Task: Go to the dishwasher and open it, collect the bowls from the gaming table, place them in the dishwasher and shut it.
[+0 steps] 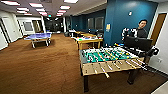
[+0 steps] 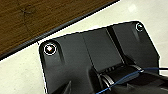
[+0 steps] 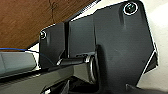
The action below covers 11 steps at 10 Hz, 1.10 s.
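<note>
The gaming table (image 1: pixel 88 40), with a yellow wooden frame and a pale top, stands mid-room beyond the foosball table. Small coloured things lie on its top, too small to tell whether they are bowls. The dishwasher is out of view. In the left wrist view my dark base stands on pale floor beside brown carpet. In the right wrist view the same dark base stands by the same carpet edge.
A green-field foosball table (image 1: pixel 110 61) with rods stands close at the right. A person (image 1: pixel 141 30) with a control rig stands behind it by a teal wall. A blue ping-pong table (image 1: pixel 38 37) stands far left. Brown carpet (image 1: pixel 42 67) stretches ahead.
</note>
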{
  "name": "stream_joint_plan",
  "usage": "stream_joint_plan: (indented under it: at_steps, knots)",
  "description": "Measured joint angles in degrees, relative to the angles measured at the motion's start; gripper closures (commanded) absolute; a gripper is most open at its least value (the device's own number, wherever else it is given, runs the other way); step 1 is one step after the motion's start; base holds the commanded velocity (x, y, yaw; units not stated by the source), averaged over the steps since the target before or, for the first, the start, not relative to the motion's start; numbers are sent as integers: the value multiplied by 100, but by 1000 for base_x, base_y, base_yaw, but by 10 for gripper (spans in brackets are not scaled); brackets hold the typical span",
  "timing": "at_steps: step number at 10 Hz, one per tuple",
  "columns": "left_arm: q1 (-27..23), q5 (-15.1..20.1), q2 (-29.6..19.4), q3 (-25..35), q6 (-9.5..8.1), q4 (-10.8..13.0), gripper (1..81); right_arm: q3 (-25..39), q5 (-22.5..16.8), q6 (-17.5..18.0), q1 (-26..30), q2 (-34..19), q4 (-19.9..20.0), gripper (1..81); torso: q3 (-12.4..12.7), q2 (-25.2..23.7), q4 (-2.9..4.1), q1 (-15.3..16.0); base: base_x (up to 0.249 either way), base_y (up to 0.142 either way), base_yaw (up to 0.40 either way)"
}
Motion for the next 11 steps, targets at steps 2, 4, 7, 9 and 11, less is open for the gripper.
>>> stream_joint_plan:
  at_steps: [2, 4, 7, 9, 11]
  knots:
    - [-13, -9, 2, 0, 0, 0, 10, -9, -16, -2, -2, 11, 0, 10, 0, 0, 0, 0, 0, 0, 149]
    - [-13, -11, 2, 0, -2, -2, 10, -17, -20, -2, -7, 11, -2, 10, 0, 0, 0, 0, 0, 0, 52]
    - [-18, -9, 2, 0, -2, -11, 10, -68, -11, -2, -5, 13, -2, 10, 0, 0, 0, 2, 0, 0, -33]
    - [-13, -9, 2, 0, -17, -13, 10, -69, -9, -2, -7, 11, -2, 10, 0, 0, 0, 0, 0, -66, -68]
    - [-16, -9, 2, 0, -20, -13, 10, -94, -9, -2, -7, 13, 0, 10, 0, 0, 0, 0, 0, 0, 0]
